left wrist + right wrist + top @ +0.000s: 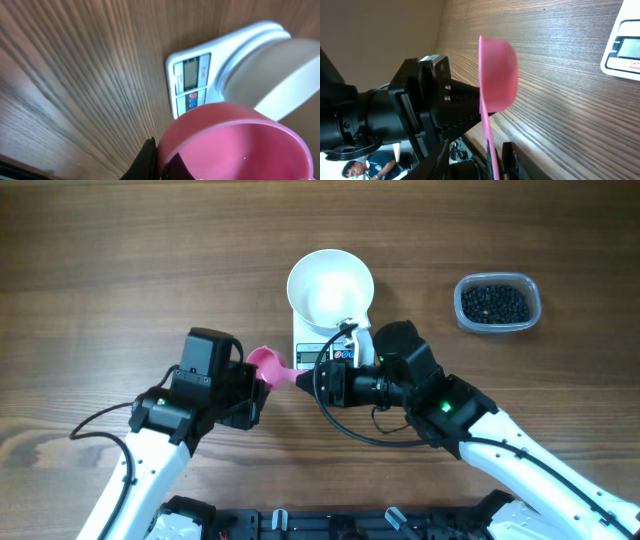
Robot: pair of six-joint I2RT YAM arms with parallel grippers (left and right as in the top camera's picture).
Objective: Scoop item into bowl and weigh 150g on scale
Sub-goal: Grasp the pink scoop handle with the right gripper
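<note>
A pink scoop (268,363) hangs between my two grippers, just left of the scale (312,350). My left gripper (256,380) is shut on the rim of the scoop's cup (235,145), one black finger (147,157) outside the rim and one inside. The cup looks empty. My right gripper (305,377) is open, its fingers (509,155) on either side of the scoop's thin handle (489,145), with a gap on the left side. The white bowl (330,285) stands empty on the scale (192,82). The black bean-like item (493,301) fills a clear tub at the right.
The clear plastic tub (530,315) sits on the wooden table to the right of the bowl. A black cable (350,430) loops under the right arm. Both arms reach in from the table's near edge.
</note>
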